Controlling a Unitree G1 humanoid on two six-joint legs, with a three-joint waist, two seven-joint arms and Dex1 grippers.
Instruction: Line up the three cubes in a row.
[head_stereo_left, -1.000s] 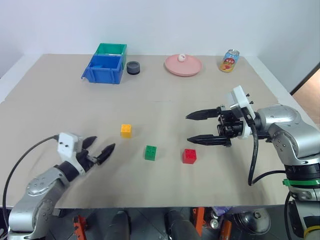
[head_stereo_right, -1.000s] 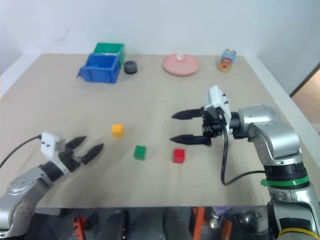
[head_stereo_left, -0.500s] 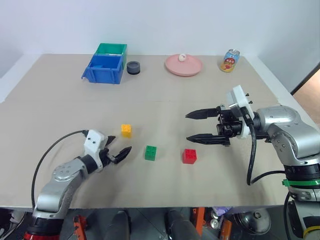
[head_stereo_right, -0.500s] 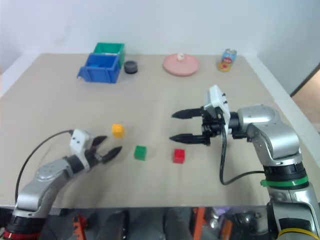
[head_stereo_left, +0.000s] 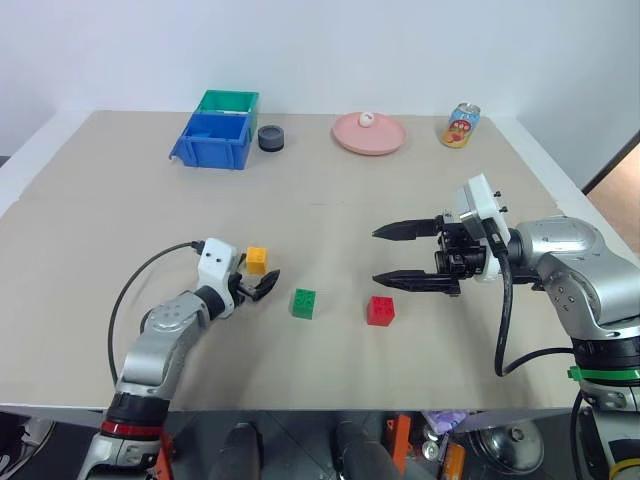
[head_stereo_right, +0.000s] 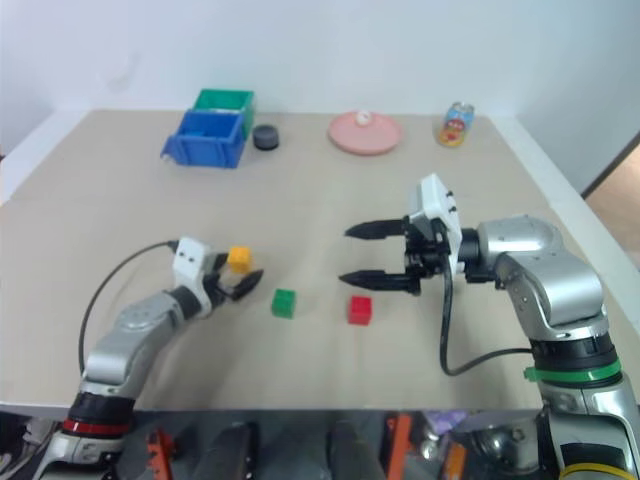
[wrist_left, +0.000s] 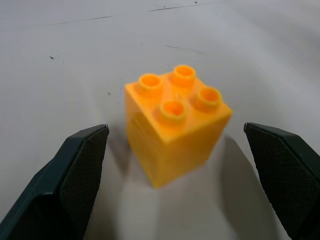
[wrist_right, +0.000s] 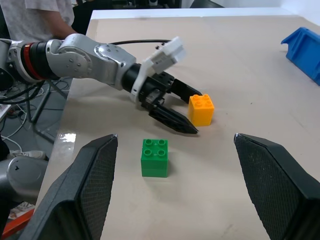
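Beige tabletop (head_stereo_left: 330, 215) below a plain white wall, with three studded plastic cubes near its front edge.

Yellow studded plastic cube (head_stereo_left: 256, 260), green studded plastic cube (head_stereo_left: 303, 303) and red studded plastic cube (head_stereo_left: 379, 311) stand apart from one another, studs up; yellow sits farther back and to the left of the other two. Left gripper (head_stereo_left: 258, 285) lies low at the yellow cube, fingers spread, the cube between them and untouched in the wrist view (wrist_left: 175, 122). Right gripper (head_stereo_left: 388, 254) hovers above and beside the red cube, fingers spread wide, empty. At the far edge: a blue plastic bin (head_stereo_left: 213, 140) touching a green plastic bin (head_stereo_left: 229, 101) behind it, contents not discernible; a small dark round container (head_stereo_left: 270, 138); a pink plate (head_stereo_left: 368, 134) bearing a small white object (head_stereo_left: 367, 118); an upright printed drinks can (head_stereo_left: 460, 125).
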